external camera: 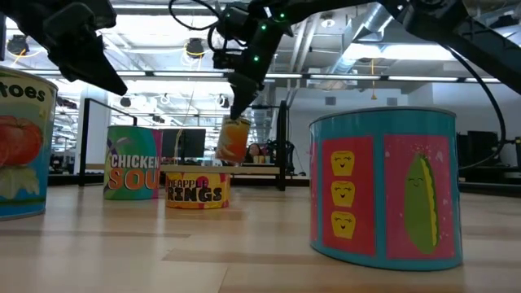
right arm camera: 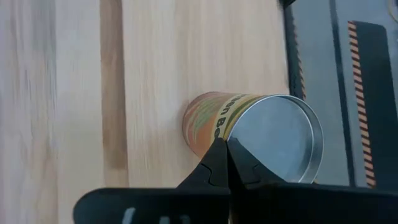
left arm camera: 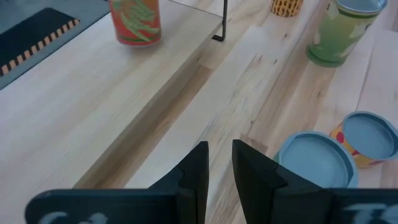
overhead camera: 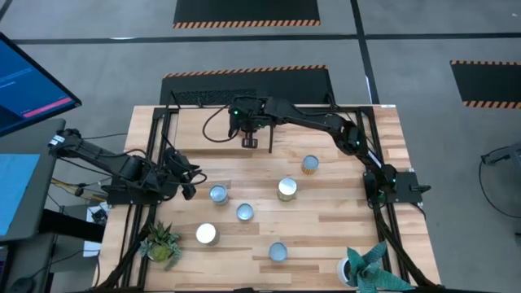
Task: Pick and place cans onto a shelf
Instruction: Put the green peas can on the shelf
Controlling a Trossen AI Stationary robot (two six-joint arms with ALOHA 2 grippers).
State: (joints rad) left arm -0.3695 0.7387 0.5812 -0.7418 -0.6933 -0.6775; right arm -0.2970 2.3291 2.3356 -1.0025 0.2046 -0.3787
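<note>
Pale wood planking forms the tabletop [overhead camera: 326,236], the largest item in view. At its far edge stands the shelf [overhead camera: 203,122], a light wood panel in a thin black frame.

Right arm: it reaches from its base at the right edge of the table in a long bend across to the far centre, ending over the shelf. Right gripper [overhead camera: 249,140] points downward there; its fingers are pressed together, pinching the rim of the orange can [right arm camera: 249,127]. In the low view that can hangs tilted under the gripper, above the shelf surface.

Left arm: folded low at the left edge of the table, forearm angled toward the centre. Left gripper [overhead camera: 189,181] hovers just beside the nearest can; its fingers [left arm camera: 196,171] stand slightly apart with bare wood showing between them, holding nothing.

Six further cans [overhead camera: 218,194] stand upright on the tabletop, scattered between the two arms.

Two potted plants [overhead camera: 161,242] occupy the near corners.
</note>
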